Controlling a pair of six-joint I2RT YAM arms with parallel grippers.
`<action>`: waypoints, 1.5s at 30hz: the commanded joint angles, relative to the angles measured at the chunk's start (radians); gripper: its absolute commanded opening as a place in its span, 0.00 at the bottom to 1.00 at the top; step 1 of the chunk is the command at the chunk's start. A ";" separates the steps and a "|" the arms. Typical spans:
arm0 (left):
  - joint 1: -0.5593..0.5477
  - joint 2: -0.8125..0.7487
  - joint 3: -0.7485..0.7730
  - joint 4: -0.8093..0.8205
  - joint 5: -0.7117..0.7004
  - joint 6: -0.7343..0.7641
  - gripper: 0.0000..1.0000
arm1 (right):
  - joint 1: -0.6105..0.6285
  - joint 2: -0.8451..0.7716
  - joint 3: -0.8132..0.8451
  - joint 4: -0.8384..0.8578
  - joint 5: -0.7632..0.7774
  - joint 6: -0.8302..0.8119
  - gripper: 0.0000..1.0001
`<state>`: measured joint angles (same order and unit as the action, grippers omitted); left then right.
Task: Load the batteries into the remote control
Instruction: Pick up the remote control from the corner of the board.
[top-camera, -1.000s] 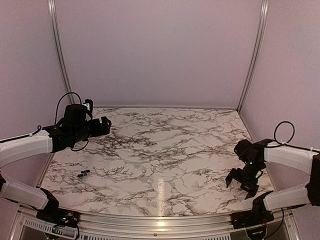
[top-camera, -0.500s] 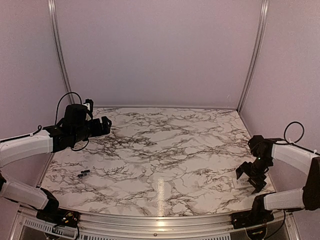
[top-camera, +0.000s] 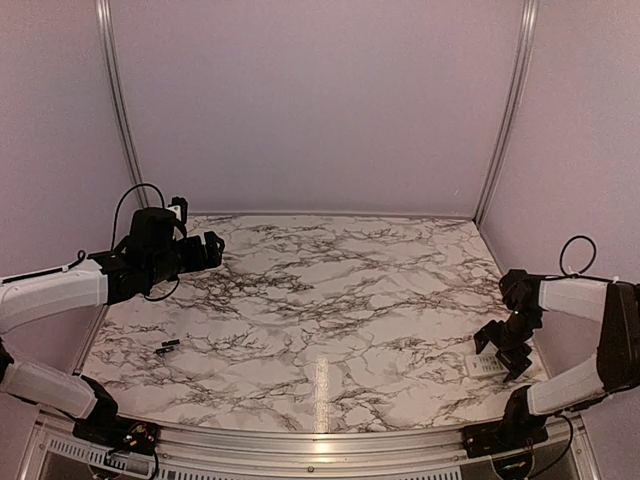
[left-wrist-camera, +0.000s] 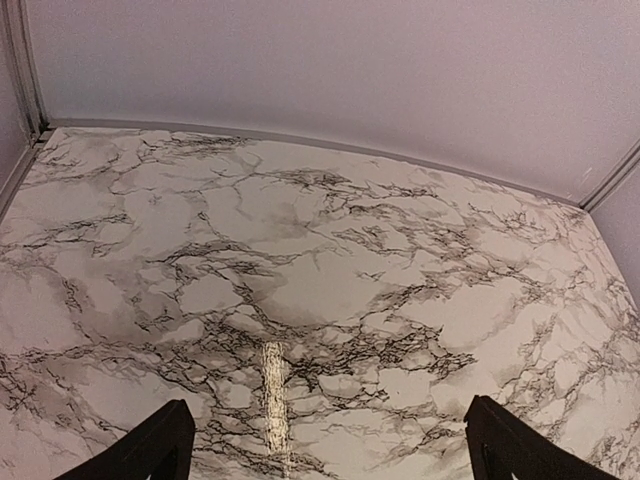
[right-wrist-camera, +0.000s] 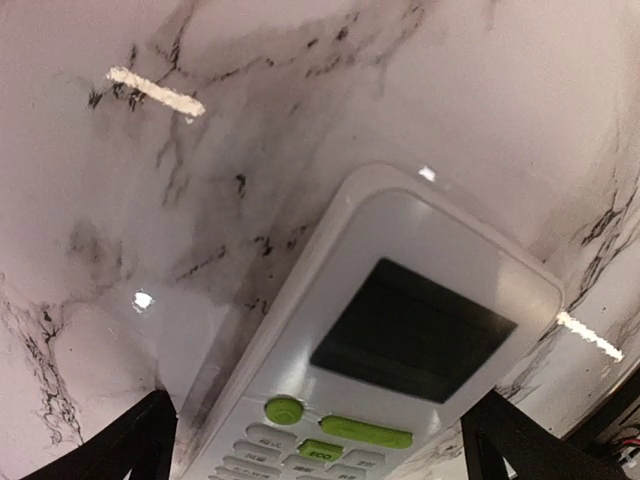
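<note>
The remote control (right-wrist-camera: 400, 225) lies face up on the marble table (top-camera: 330, 300) at the near right, showing a dark screen and green buttons. In the top view only its white end (top-camera: 484, 366) shows beneath my right gripper (top-camera: 501, 353). That gripper (right-wrist-camera: 320, 450) hovers open just above the remote, one finger on either side and neither touching it. The batteries (top-camera: 167, 347) are small dark cylinders lying together at the near left of the table. My left gripper (top-camera: 210, 250) is open and empty, held high over the far left; its wrist view (left-wrist-camera: 325, 455) shows only bare marble.
Pale walls with metal corner posts (top-camera: 118, 110) enclose the table at the back and sides. A metal rail (top-camera: 320, 440) runs along the near edge between the arm bases. The remote lies close to the right wall.
My right gripper has swung rightward toward the table's right edge and come down over the remote, staying open. The left arm has barely moved.
</note>
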<state>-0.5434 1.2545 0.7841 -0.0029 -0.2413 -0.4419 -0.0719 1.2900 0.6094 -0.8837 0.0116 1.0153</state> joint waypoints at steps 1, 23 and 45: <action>-0.006 0.011 -0.010 0.021 -0.013 0.003 0.99 | -0.011 0.025 0.019 0.045 0.017 -0.013 0.94; -0.006 0.051 0.004 0.031 0.011 -0.006 0.99 | 0.189 0.237 0.172 0.242 -0.118 -0.065 0.54; -0.008 -0.096 -0.175 0.221 0.250 -0.028 0.99 | 0.634 0.630 0.846 0.467 -0.075 -0.142 0.47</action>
<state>-0.5453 1.2118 0.6498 0.1120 -0.0921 -0.4553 0.5224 1.9133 1.3766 -0.5098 -0.0780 0.8875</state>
